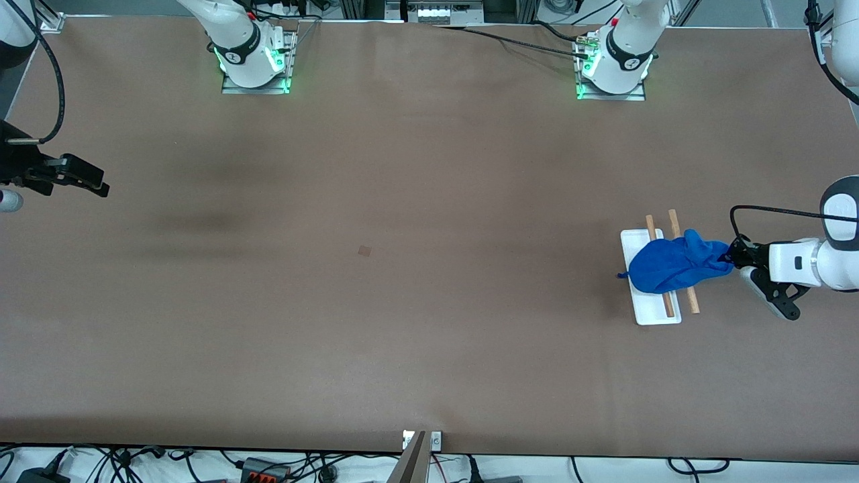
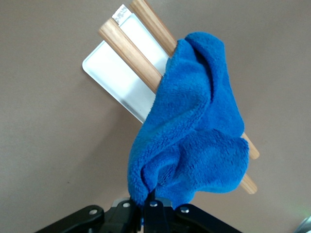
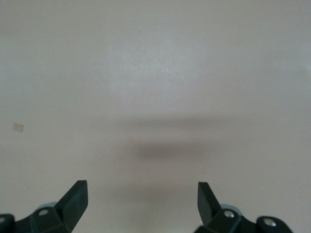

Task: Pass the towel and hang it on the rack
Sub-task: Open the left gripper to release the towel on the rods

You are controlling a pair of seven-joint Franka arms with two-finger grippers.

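Observation:
The royal-blue towel (image 1: 674, 263) lies draped across the two wooden rods of the rack (image 1: 655, 315), whose white tray base sits at the left arm's end of the table. My left gripper (image 1: 733, 255) is shut on the towel's end beside the rack. In the left wrist view the towel (image 2: 194, 131) hangs over both rods (image 2: 127, 51) above the tray (image 2: 104, 73), bunched into my left gripper (image 2: 153, 199). My right gripper (image 1: 84, 180) is open and empty, up over the right arm's end of the table; the right wrist view shows its fingertips (image 3: 77, 195) wide apart over bare table.
A small brown tape square (image 1: 364, 251) lies near the table's middle, also in the right wrist view (image 3: 18, 127). Both arm bases (image 1: 254, 60) stand along the table's edge farthest from the front camera. Cables lie along the nearest edge.

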